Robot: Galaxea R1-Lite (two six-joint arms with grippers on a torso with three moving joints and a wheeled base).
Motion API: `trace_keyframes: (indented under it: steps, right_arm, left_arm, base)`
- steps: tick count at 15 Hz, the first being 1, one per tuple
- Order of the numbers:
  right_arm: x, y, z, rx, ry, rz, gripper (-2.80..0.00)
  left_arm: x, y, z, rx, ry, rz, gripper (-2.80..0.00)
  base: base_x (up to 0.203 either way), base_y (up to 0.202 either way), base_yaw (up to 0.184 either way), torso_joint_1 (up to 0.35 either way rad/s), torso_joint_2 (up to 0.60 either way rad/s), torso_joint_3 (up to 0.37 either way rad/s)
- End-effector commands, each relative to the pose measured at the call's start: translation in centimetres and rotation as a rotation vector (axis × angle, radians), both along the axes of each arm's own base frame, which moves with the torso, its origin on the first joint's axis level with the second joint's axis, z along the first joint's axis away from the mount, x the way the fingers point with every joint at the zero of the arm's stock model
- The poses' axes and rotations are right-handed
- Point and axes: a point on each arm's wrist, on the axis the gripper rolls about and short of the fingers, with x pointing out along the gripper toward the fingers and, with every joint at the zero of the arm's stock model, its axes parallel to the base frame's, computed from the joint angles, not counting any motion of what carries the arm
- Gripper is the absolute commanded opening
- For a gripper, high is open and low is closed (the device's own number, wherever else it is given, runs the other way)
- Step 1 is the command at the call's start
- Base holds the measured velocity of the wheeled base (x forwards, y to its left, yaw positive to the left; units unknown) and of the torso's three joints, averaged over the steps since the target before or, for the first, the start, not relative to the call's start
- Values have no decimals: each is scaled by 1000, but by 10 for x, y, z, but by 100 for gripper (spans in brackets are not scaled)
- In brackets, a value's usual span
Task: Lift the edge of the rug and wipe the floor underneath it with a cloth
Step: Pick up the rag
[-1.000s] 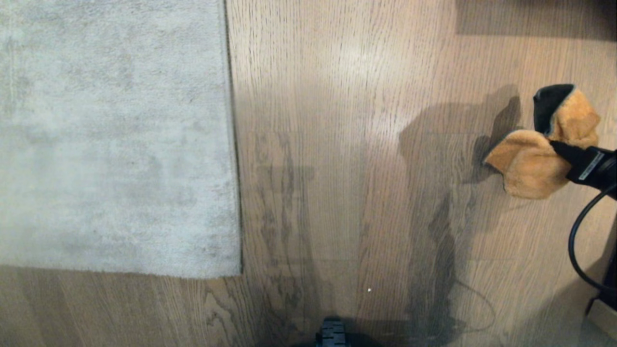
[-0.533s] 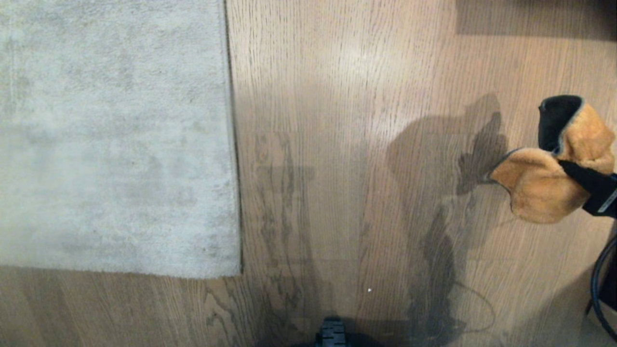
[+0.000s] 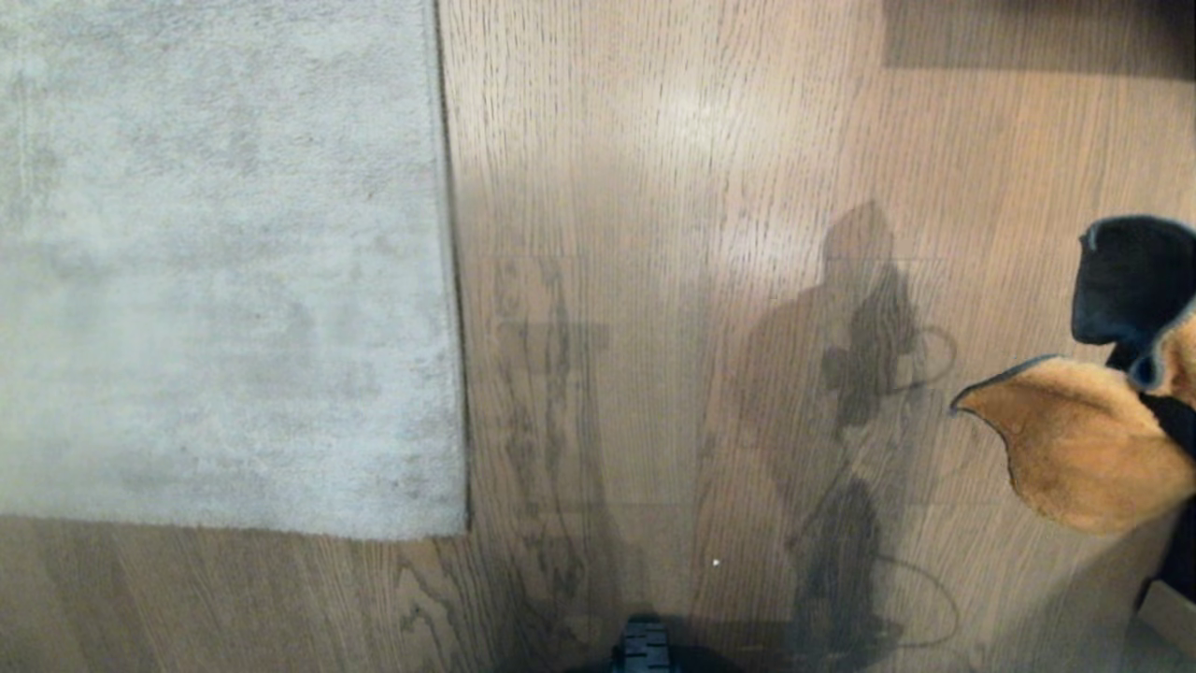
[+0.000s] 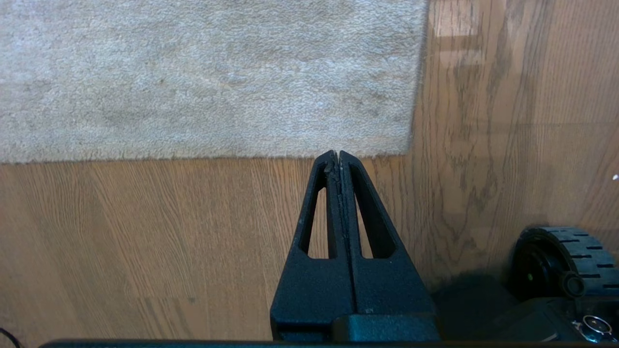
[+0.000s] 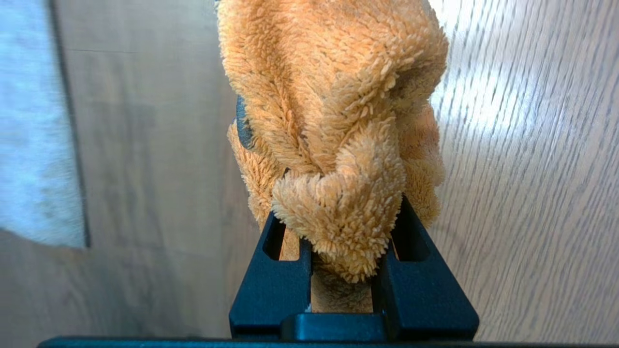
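The pale grey rug [image 3: 224, 271] lies flat on the brown wood floor [image 3: 654, 280]; its rug edge [image 3: 455, 327] runs straight up the left half of the head view. At the right border of that view hangs the orange fuzzy cloth [image 3: 1074, 449], dark on its back, well apart from the rug. My right gripper [image 5: 338, 208] is shut on the cloth [image 5: 333, 121], which bunches over its fingertips. In the left wrist view my left gripper [image 4: 337, 155] is shut and empty, above the floor near the rug's [image 4: 208, 72] corner.
Part of my base [image 3: 645, 647] shows at the bottom centre, and a base wheel [image 4: 561, 261] sits beside the left gripper. A dark strip [image 3: 1037, 33] crosses the top right. The arm and cloth cast a shadow [image 3: 841, 393] on the planks.
My right gripper has carried the cloth down and rightward in the head view, now closer to the camera and partly out of frame; its shadow has shifted. Rug and left gripper are unmoved.
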Motion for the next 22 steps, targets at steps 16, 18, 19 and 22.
trace_keyframes:
  steps: [16,18,19,22]
  right_arm:
    - [-101,0,-62,-70,-95,-146,-280]
    - [-105,0,-76,-107,-81,-158,-280]
    - [-107,0,-84,-127,-75,-162,-280]
    - [-111,-1,-103,-161,2,-172,-280]
  left_arm:
    - [0,0,0,0,0,0,-280]
    - [0,0,0,0,0,0,-280]
    - [0,0,0,0,0,0,-280]
    - [0,0,0,0,0,0,-280]
  base:
    - [0,0,0,0,0,0]
    - [0,0,0,0,0,0]
    - [0,0,0,0,0,0]
    - [0,0,0,0,0,0]
